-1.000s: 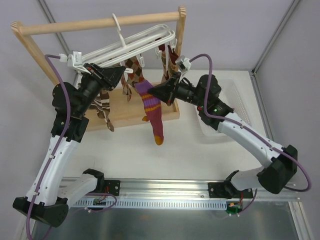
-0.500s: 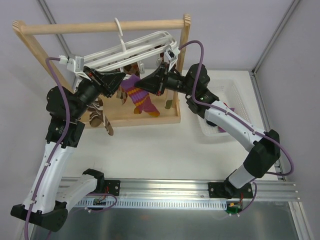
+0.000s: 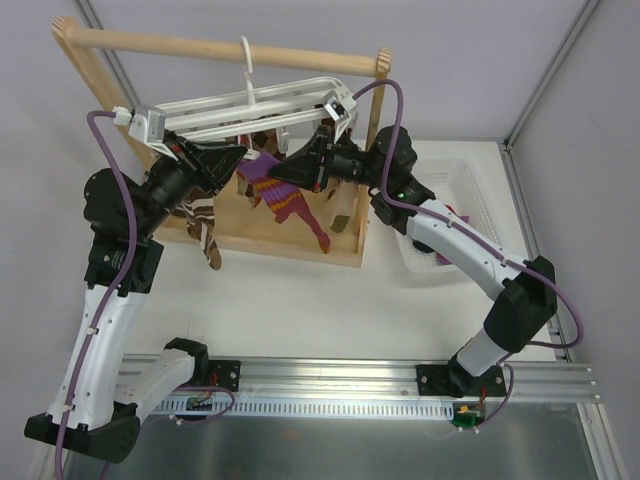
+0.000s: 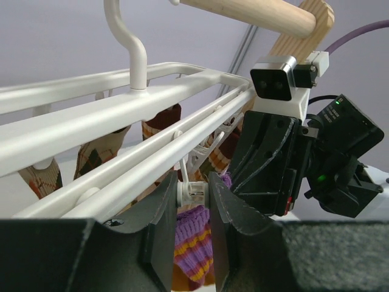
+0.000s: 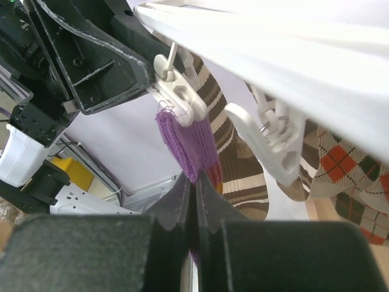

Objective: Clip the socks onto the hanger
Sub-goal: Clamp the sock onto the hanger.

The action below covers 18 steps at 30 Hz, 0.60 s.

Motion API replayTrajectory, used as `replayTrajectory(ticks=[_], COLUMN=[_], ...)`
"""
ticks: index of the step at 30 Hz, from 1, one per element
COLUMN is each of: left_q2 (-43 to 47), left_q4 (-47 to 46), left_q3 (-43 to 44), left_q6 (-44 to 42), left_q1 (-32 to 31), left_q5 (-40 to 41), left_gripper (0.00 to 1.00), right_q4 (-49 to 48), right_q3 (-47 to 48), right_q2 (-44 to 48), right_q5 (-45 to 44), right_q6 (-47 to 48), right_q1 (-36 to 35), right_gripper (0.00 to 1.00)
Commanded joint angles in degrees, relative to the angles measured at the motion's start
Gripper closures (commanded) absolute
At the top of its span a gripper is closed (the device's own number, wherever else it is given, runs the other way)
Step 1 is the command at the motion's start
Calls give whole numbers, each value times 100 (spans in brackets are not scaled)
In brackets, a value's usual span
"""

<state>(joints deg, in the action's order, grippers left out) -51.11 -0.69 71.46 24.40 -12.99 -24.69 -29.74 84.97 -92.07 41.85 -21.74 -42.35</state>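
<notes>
Purple sock (image 5: 185,143) is pinched at its cuff between the right fingers (image 5: 167,213), its top edge just above them meeting a white clip (image 4: 193,193) of the hanger (image 4: 91,121), squeezed between the left fingers (image 4: 161,225).

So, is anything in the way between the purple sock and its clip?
Nothing visible. The right pincer holds the sock with its cuff right at the clip, which the left pincer grips.
</notes>
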Motion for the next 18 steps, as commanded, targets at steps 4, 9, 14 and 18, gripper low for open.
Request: replayTrajectory(ticks=[4,9,14,18], left_q2=[128,102,31,-4], left_q4=[324,324,324,324], left_q3=[175,166,210,237], left_q6=[-50,-59,-59,-23], left_q1=[7,25,42,43], left_q5=[-599,-581,-581,-599], left_gripper=[82,82,82,83], right_q4=[-340,-261,-24,126], right_q3=[222,239,195,195], right_q2=[-74,-48,40,84], right_q5=[175,105,17,-53], right_q6=[-94,-94,-68,47], right_q1=[130,165,227,227], right_gripper=[99,99,99,99])
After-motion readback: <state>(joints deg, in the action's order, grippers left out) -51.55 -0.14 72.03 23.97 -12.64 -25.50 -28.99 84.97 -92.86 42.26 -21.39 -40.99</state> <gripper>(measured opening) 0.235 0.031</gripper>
